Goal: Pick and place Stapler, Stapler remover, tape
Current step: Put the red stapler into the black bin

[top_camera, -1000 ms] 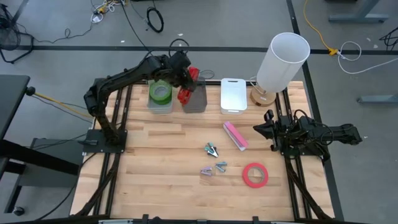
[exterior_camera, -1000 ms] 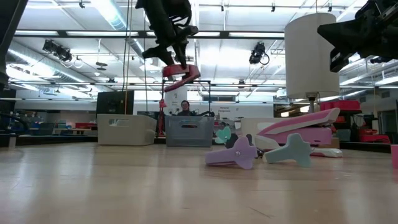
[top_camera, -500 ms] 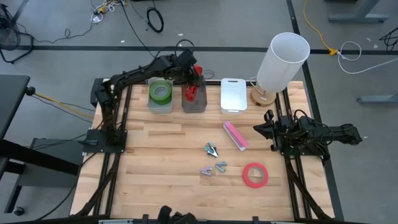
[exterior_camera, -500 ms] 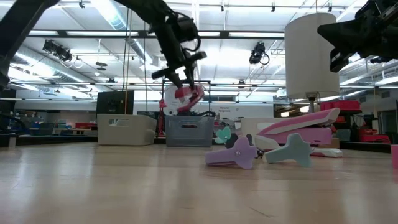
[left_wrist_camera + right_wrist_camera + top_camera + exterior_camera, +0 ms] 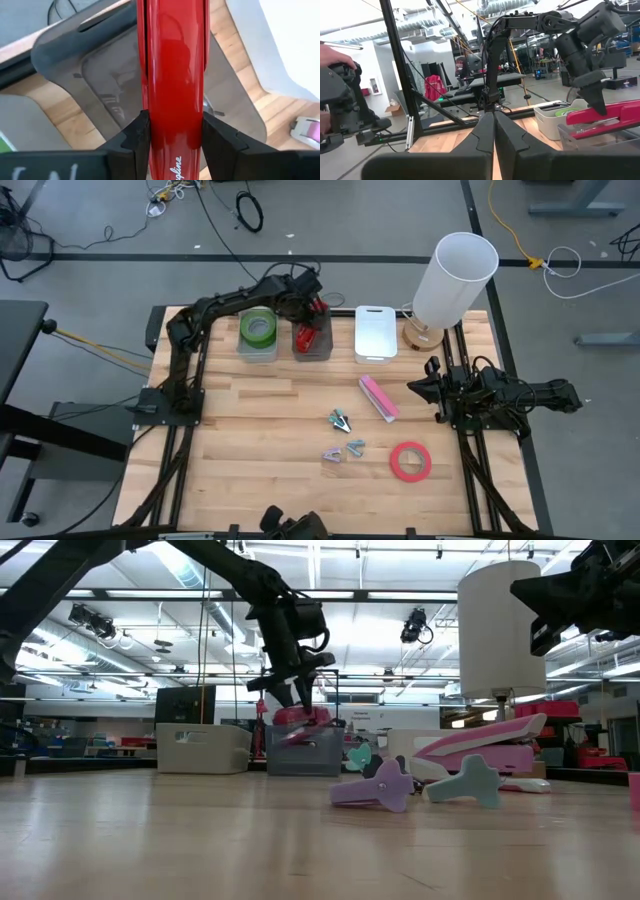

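**Red stapler over the grey bin**

My left gripper (image 5: 312, 312) was clamped on the red stapler (image 5: 172, 75), one dark finger (image 5: 135, 140) pressed to each long side, and I held it over the open grey bin (image 5: 313, 340) at the back of the table. In the low view the stapler (image 5: 298, 720) sat at the bin's rim (image 5: 305, 730); whether it touched the bin I could not tell. My right gripper (image 5: 494, 131) waited with its fingers together over the right edge of the table.

I judged the stapler stiff and fairly heavy for its size, with a glossy shell that could slip. Its hinged top could flex if squeezed from above, so a hold across the two flat sides near the middle seemed right.

The clear bin (image 5: 257, 348) just beside held a green tape roll (image 5: 257, 328), close enough for my fingers to knock. The white bin (image 5: 375, 335) stood on the other side, and the white lamp (image 5: 455, 275) beyond it. Still out on the wood lay the pink stapler (image 5: 379, 397), four small staple removers (image 5: 343, 434) and the red-pink tape roll (image 5: 409, 461), all well apart from the bins and out of my way.
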`<state>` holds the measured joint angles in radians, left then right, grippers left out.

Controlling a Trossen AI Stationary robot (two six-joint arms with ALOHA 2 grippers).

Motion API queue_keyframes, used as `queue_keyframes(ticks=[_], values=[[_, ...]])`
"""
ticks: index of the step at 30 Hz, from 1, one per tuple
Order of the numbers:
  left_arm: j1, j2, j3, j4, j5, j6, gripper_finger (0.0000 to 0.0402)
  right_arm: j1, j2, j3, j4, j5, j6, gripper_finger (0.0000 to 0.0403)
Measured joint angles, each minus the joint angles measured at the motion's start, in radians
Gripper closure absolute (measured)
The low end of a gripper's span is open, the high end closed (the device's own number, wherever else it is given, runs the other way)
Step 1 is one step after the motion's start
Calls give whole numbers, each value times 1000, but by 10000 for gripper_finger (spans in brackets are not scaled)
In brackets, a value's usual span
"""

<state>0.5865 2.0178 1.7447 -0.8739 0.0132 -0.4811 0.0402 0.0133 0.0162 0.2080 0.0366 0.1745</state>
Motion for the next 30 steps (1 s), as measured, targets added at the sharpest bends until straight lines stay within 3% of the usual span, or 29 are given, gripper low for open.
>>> queue_keyframes(ticks=[19,30], values=[[22,48,0,-40,37,44,254,0,0,0,0,1,0,386],[22,47,2,-33,56,48,197,0,0,0,0,0,0,386]])
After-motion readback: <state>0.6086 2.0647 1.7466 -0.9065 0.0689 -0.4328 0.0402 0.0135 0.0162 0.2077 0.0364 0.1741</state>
